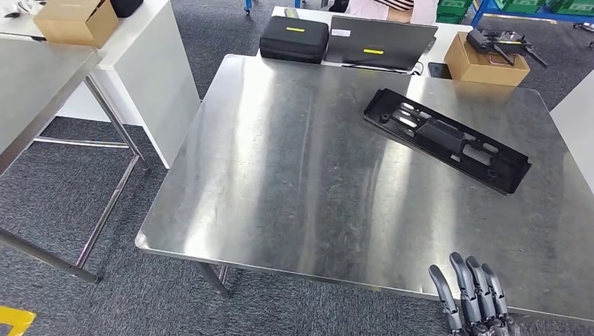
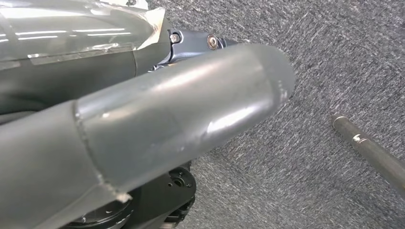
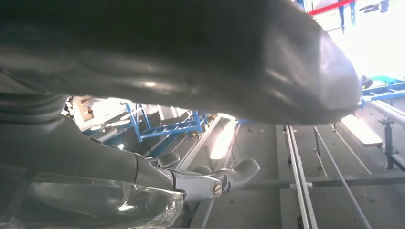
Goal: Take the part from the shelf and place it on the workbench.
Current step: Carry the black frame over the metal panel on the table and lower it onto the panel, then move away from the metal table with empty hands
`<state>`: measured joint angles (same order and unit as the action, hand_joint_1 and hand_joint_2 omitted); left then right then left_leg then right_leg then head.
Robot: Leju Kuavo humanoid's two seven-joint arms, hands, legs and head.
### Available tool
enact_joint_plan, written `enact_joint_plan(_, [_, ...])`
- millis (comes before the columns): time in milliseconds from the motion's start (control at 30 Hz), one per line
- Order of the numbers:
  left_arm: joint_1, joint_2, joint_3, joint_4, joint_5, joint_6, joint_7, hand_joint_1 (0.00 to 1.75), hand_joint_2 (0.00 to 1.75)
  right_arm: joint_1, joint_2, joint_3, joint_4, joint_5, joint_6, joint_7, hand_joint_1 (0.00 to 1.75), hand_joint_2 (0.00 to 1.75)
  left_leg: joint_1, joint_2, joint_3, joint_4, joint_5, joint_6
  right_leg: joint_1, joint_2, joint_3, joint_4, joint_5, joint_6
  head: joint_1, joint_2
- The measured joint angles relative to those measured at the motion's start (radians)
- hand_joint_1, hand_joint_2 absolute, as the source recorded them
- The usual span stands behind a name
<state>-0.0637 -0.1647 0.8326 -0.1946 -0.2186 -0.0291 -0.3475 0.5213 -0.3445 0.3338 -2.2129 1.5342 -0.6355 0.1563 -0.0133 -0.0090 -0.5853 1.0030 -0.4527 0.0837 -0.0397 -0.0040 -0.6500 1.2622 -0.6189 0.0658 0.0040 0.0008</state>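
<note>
One long black plastic part point(image 1: 445, 139) lies flat and slantwise on the steel surface point(image 1: 294, 182), well apart from the right robot hand point(image 1: 471, 294), which is empty, fingers extended, at the near edge.

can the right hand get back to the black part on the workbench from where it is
Probably yes: the right hand holds nothing at the near edge, and bare workbench lies between it and the black part.

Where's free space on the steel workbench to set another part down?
The workbench is bare across its whole left and centre, up to the near edge. The black part lies diagonally on the far right. Near right corner, the right hand sits at the edge. Beyond the far edge it is crowded: black case, laptop, cardboard box.
</note>
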Motion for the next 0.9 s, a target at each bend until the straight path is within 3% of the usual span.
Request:
enact_joint_plan(33, [0.000, -0.001, 0.000, 0.000, 0.000, 0.001, -0.001, 0.00, 0.00, 0.002, -0.004, 0.002, 0.000, 0.000, 0.000, 0.002, 0.00, 0.00, -0.001, 0.000, -0.002, 0.000, 0.001, 0.000, 0.004, 0.000, 0.004, 0.007, 0.001, 0.004, 0.000, 0.000])
enact_joint_plan(67, [0.000, -0.001, 0.000, 0.000, 0.000, 0.001, -0.001, 0.00, 0.00, 0.003, -0.009, 0.005, -0.001, -0.001, 0.000, 0.006, 0.00, 0.00, -0.002, 0.000, -0.003, 0.001, 0.003, -0.001, 0.006, 0.000, 0.029, -0.028, 0.016, 0.009, 0.000, 0.000])
enact_joint_plan(133, [0.000, -0.003, 0.001, 0.000, 0.000, 0.004, -0.003, 0.00, 0.00, 0.004, -0.020, 0.010, -0.005, -0.002, 0.000, 0.015, 0.00, 0.00, -0.003, -0.001, -0.004, 0.002, 0.007, -0.007, 0.011, 0.001, 0.122, -0.175, 0.060, 0.012, 0.000, 0.000])
enact_joint_plan(200, [0.000, -0.004, 0.001, 0.000, 0.000, 0.006, -0.005, 0.00, 0.00, 0.006, -0.032, 0.017, -0.012, -0.002, 0.000, 0.025, 0.00, 0.00, -0.005, -0.002, -0.005, 0.005, 0.012, -0.017, 0.020, 0.004, 0.179, -0.272, 0.089, 0.002, 0.000, 0.000])
enact_joint_plan(267, [-0.001, -0.004, 0.003, 0.000, 0.000, 0.006, -0.007, 0.00, 0.00, 0.008, -0.038, 0.023, -0.017, 0.002, 0.000, 0.035, 0.00, 0.00, -0.006, -0.003, -0.007, 0.007, 0.017, -0.027, 0.027, 0.006, 0.175, -0.283, 0.098, -0.014, 0.000, 0.000])
enact_joint_plan(333, [0.000, -0.002, 0.007, 0.000, 0.000, 0.006, -0.009, 0.00, 0.00, 0.008, -0.042, 0.030, -0.019, 0.004, 0.000, 0.042, 0.00, 0.00, -0.003, -0.002, -0.014, 0.019, 0.004, -0.039, 0.017, 0.003, 0.166, -0.289, 0.106, -0.034, -0.001, 0.000])
enact_joint_plan(367, [0.000, -0.002, 0.009, 0.000, 0.000, 0.006, -0.010, 0.00, 0.00, 0.008, -0.044, 0.034, -0.020, 0.003, 0.000, 0.045, 0.00, 0.00, 0.000, -0.001, -0.024, 0.042, -0.024, -0.046, 0.012, 0.001, 0.160, -0.290, 0.112, -0.046, -0.003, 0.000])
enact_joint_plan(433, [0.001, -0.003, 0.012, 0.000, 0.000, 0.005, -0.011, 0.00, 0.00, 0.008, -0.047, 0.042, -0.020, 0.003, 0.000, 0.049, 0.00, 0.00, 0.009, 0.001, -0.057, 0.147, -0.118, -0.062, 0.011, -0.003, 0.144, -0.289, 0.125, -0.062, -0.009, 0.000])
enact_joint_plan(467, [0.001, -0.003, 0.013, 0.000, 0.000, 0.005, -0.012, 0.00, 0.00, 0.009, -0.048, 0.045, -0.020, 0.003, 0.000, 0.051, 0.00, 0.00, 0.014, 0.001, -0.073, 0.211, -0.160, -0.070, 0.012, -0.005, 0.136, -0.288, 0.131, -0.064, -0.010, 0.000])
enact_joint_plan(500, [0.001, -0.003, 0.014, 0.000, 0.000, 0.004, -0.012, 0.00, 0.00, 0.009, -0.049, 0.047, -0.020, 0.003, 0.000, 0.051, 0.00, 0.00, 0.019, 0.002, -0.081, 0.260, -0.184, -0.076, 0.013, -0.006, 0.129, -0.287, 0.137, -0.064, -0.010, 0.000])
enact_joint_plan(533, [0.001, -0.003, 0.015, 0.000, 0.000, 0.004, -0.012, 0.00, 0.00, 0.009, -0.051, 0.049, -0.020, 0.002, 0.000, 0.053, 0.00, 0.00, 0.024, 0.003, -0.072, 0.275, -0.186, -0.081, 0.013, -0.007, 0.123, -0.285, 0.143, -0.061, -0.010, 0.000])
enact_joint_plan(567, [0.001, -0.003, 0.015, 0.000, 0.000, 0.003, -0.013, 0.00, 0.00, 0.009, -0.052, 0.050, -0.020, 0.002, 0.000, 0.054, 0.00, 0.00, 0.028, 0.004, -0.044, 0.250, -0.169, -0.084, 0.013, -0.007, 0.118, -0.282, 0.148, -0.058, -0.010, 0.000])
enact_joint_plan(600, [0.001, -0.003, 0.015, 0.000, 0.000, 0.003, -0.014, 0.00, 0.00, 0.009, -0.053, 0.052, -0.020, 0.001, 0.000, 0.056, 0.00, 0.00, 0.031, 0.005, 0.003, 0.188, -0.141, -0.086, 0.011, -0.007, 0.114, -0.279, 0.152, -0.055, -0.011, 0.000])
enact_joint_plan(667, [0.000, -0.003, 0.015, 0.000, 0.000, 0.003, -0.015, 0.00, 0.00, 0.010, -0.057, 0.055, -0.020, -0.001, 0.000, 0.060, 0.00, 0.00, 0.034, 0.006, 0.094, 0.047, -0.100, -0.083, 0.012, -0.008, 0.105, -0.273, 0.159, -0.047, -0.010, 0.000])
enact_joint_plan(700, [0.000, -0.003, 0.015, 0.000, 0.000, 0.003, -0.016, 0.00, 0.00, 0.009, -0.060, 0.056, -0.021, -0.001, 0.000, 0.061, 0.00, 0.00, 0.032, 0.005, 0.118, 0.004, -0.091, -0.079, 0.013, -0.008, 0.102, -0.272, 0.163, -0.040, -0.010, 0.000])
enact_joint_plan(767, [0.000, -0.002, 0.015, 0.000, 0.000, 0.002, -0.017, 0.00, 0.00, 0.010, -0.065, 0.059, -0.023, -0.003, 0.000, 0.063, 0.00, 0.00, 0.023, 0.004, 0.120, -0.012, -0.085, -0.068, 0.015, -0.010, 0.097, -0.273, 0.175, -0.023, -0.009, 0.000])
enact_joint_plan(833, [-0.001, -0.004, 0.016, 0.000, 0.000, 0.003, -0.018, 0.00, 0.00, 0.012, -0.077, 0.063, -0.029, -0.006, 0.000, 0.070, 0.00, 0.00, 0.021, 0.007, 0.106, -0.021, -0.070, -0.048, 0.015, -0.009, 0.088, -0.268, 0.173, -0.010, -0.009, 0.000])
enact_joint_plan(900, [-0.002, -0.006, 0.016, 0.000, 0.000, 0.003, -0.020, 0.00, 0.00, 0.015, -0.094, 0.067, -0.035, -0.010, 0.000, 0.081, 0.00, 0.00, 0.021, 0.012, 0.087, -0.031, -0.048, -0.024, 0.015, -0.006, 0.063, -0.213, 0.121, -0.015, -0.005, 0.000])
